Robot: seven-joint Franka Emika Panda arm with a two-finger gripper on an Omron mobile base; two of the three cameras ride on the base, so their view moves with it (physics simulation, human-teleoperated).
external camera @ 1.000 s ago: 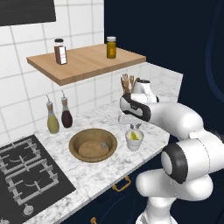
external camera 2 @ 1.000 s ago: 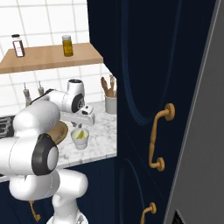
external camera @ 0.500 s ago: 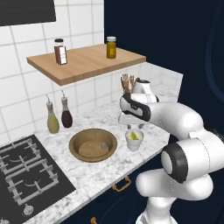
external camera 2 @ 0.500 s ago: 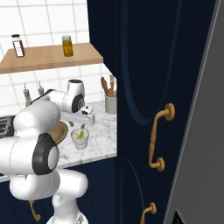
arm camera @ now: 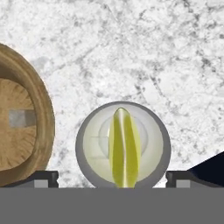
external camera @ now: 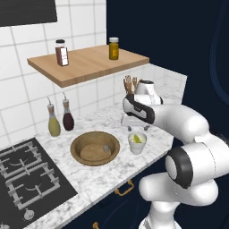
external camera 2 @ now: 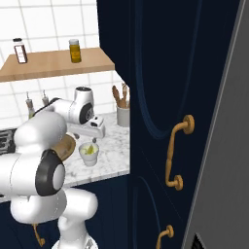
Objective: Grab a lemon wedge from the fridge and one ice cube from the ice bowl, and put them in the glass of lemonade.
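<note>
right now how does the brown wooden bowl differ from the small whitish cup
The wide, shallow brown wooden bowl is opaque and far broader; the small whitish translucent cup is narrower and proportionally deeper. The bowl holds a tiny pale grey ice cube; the cup holds a yellow lemon wedge. Both are round, upright on the marble counter.

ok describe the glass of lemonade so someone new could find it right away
Start at the white marble counter beside the black hob. Right of the wide wooden ice bowl stands the glass of lemonade, a small whitish cup. It alone holds a yellow lemon wedge.
</note>
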